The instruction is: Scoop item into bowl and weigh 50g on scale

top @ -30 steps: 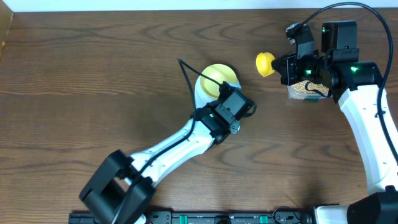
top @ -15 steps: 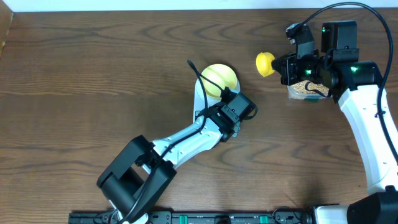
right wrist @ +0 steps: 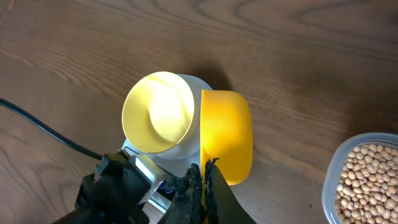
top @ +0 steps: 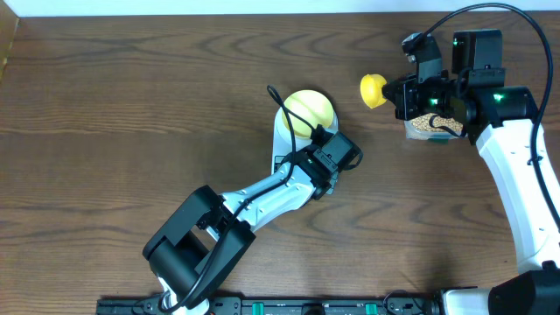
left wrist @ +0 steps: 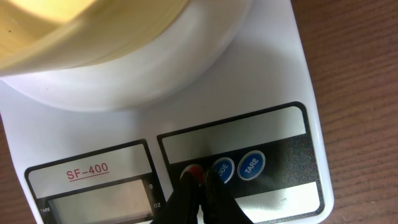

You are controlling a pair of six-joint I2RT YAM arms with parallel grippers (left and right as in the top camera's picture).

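The pale yellow bowl [top: 309, 111] stands empty on the white scale [top: 282, 144]. It also shows in the left wrist view [left wrist: 81, 31] and the right wrist view [right wrist: 157, 112]. My left gripper [left wrist: 198, 178] is shut, with its fingertips on the scale's [left wrist: 273, 74] red button. In the overhead view the left gripper [top: 308, 150] is over the scale's front. My right gripper [right wrist: 204, 177] is shut on the handle of the bright yellow scoop [right wrist: 227, 134], held in the air right of the bowl. The scoop [top: 374, 89] looks empty. The beans [right wrist: 370, 177] lie in a clear tub [top: 428, 126] under the right arm.
The scale's grey display [left wrist: 93, 205] and blue buttons [left wrist: 250, 165] face the left wrist camera. A black cable [top: 282, 103] crosses beside the bowl. The left arm [top: 254, 197] stretches over the table from the front edge. The table's back edge [top: 262, 15] is close behind.
The left arm has swung its elbow to the right, and its gripper has settled onto the scale's front. The right arm and the scoop have not moved.
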